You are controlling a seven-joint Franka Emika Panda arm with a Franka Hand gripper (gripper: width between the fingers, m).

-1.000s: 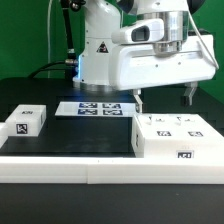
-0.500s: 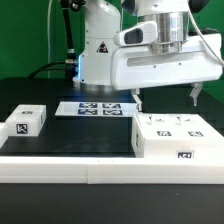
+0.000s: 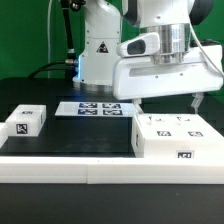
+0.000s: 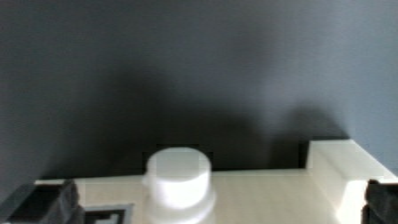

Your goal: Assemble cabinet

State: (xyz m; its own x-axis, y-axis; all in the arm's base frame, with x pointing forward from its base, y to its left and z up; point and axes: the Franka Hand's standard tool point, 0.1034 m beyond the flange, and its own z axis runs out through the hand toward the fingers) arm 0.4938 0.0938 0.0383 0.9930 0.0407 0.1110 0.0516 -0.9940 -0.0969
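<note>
The cabinet [image 3: 178, 136] is the big white box with black-and-white tags, on the table at the exterior view's right. My gripper [image 3: 170, 103] hangs just behind it, open and empty, with dark fingertips [image 3: 198, 102] spread wide. In the wrist view the cabinet's white top [image 4: 267, 195] fills the near edge. It carries a round white knob [image 4: 175, 180], a raised white corner [image 4: 347, 160] and a tag [image 4: 103, 213]. My gripper [image 4: 210, 205] straddles the knob without touching it, and a dark finger [image 4: 39, 205] shows at each side.
A small white block [image 3: 25, 121] with two tags lies at the exterior view's left. The marker board [image 3: 96, 108] lies flat in the middle, in front of the arm's base [image 3: 98, 55]. A white ledge [image 3: 70, 166] runs along the front edge.
My gripper has come down a little and turned slightly behind the cabinet, still open. The cabinet and the small block have not moved.
</note>
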